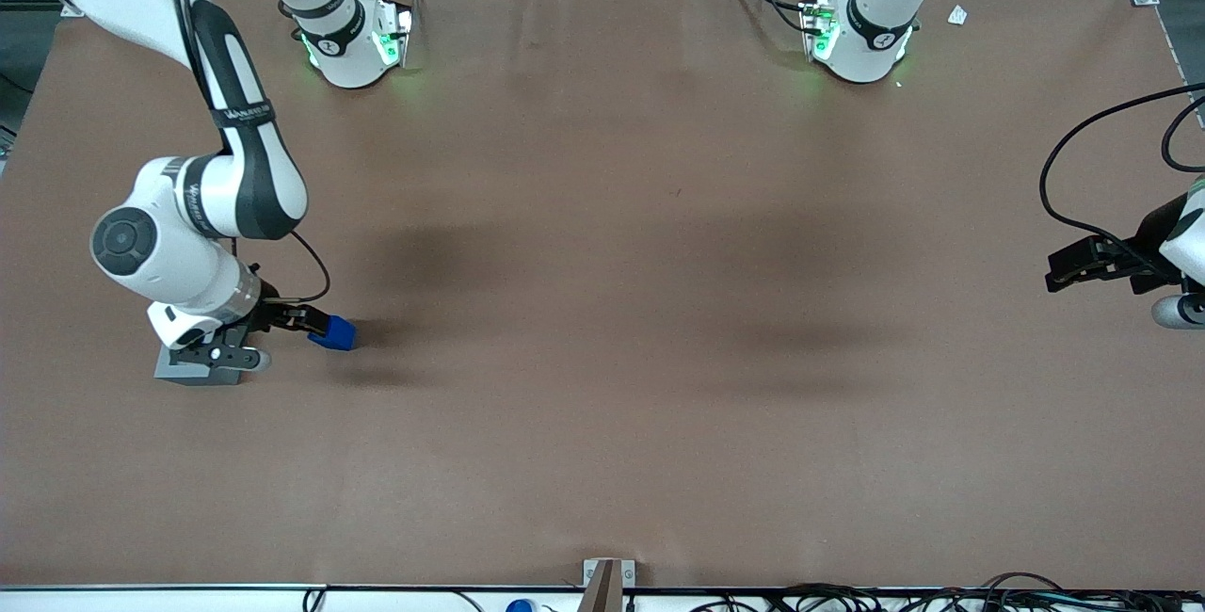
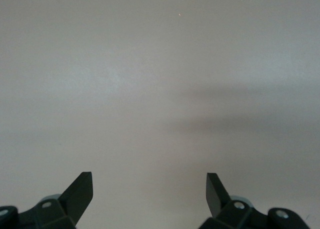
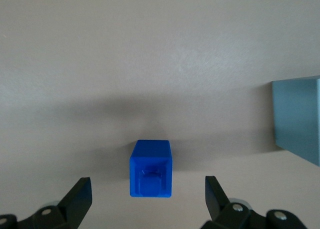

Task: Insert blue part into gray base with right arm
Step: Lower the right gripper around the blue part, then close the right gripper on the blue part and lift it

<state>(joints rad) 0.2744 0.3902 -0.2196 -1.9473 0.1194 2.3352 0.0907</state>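
One blue part and one gray base sit apart on the brown table, toward the working arm's end. The right arm hangs there, its hand open, two fingers well above the part without touching it
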